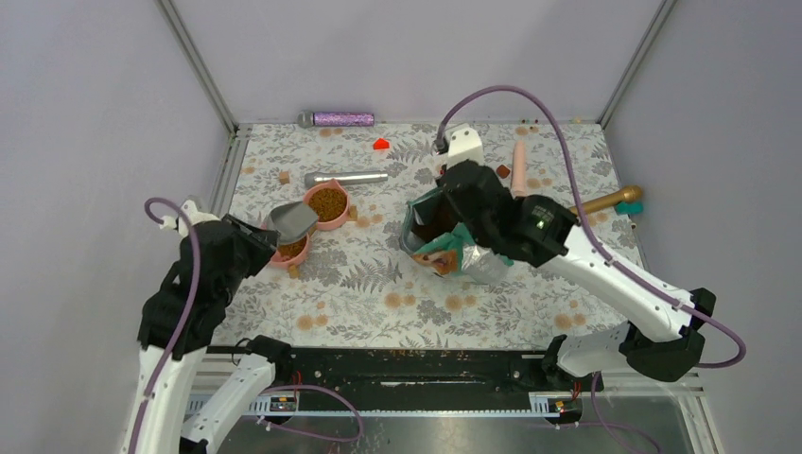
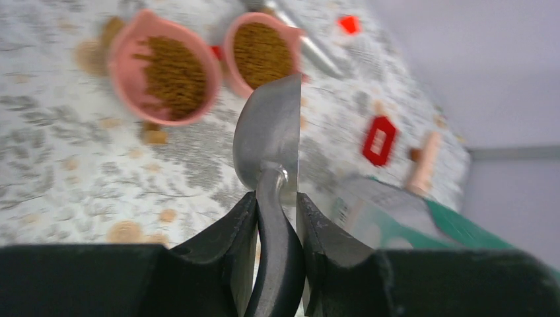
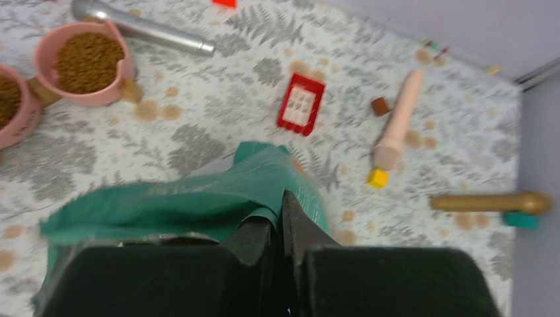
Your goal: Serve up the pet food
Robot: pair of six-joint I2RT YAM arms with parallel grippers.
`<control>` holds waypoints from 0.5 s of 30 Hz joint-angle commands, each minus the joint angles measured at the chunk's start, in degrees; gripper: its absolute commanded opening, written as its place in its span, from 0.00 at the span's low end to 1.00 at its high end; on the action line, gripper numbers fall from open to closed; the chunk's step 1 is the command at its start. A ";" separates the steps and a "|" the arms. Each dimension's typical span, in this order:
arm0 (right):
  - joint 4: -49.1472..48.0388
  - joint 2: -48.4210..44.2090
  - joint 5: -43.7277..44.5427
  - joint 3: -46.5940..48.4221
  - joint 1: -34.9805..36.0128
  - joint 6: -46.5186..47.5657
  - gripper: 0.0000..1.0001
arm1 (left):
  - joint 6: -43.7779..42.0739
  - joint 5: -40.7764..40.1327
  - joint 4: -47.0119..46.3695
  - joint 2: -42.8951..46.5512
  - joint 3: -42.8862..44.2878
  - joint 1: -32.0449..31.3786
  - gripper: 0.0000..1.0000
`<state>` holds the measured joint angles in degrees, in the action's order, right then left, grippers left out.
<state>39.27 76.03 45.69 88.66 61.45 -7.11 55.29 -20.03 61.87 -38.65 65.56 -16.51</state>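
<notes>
Brown kibble pet food (image 1: 327,203) fills two pink bowls: a far bowl (image 1: 340,220) and a near one (image 1: 286,262). Both show in the left wrist view (image 2: 263,53) (image 2: 173,72). My left gripper (image 2: 276,214) is shut on the black handle of a metal scoop (image 2: 269,132), whose empty bowl (image 1: 292,220) hangs above the near pink bowl. My right gripper (image 3: 279,210) is shut on the rim of the teal food bag (image 3: 191,198), which stands open at mid-table (image 1: 443,248).
On the flower-print mat lie a silver tube (image 1: 346,177), a purple glitter tube (image 1: 338,119), a red block (image 3: 301,104), a pink stick (image 3: 398,122), a yellow cube (image 3: 378,177), a brown cube (image 3: 380,105) and a wooden pestle (image 3: 490,202).
</notes>
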 commanded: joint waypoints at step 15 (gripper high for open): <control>8.58 11.12 -20.93 23.52 -5.42 -10.17 0.00 | -1.83 45.98 -30.69 12.78 0.55 0.17 0.00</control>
<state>53.17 86.94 24.49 105.45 55.92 -15.77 52.95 14.63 42.02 -26.79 64.36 -16.49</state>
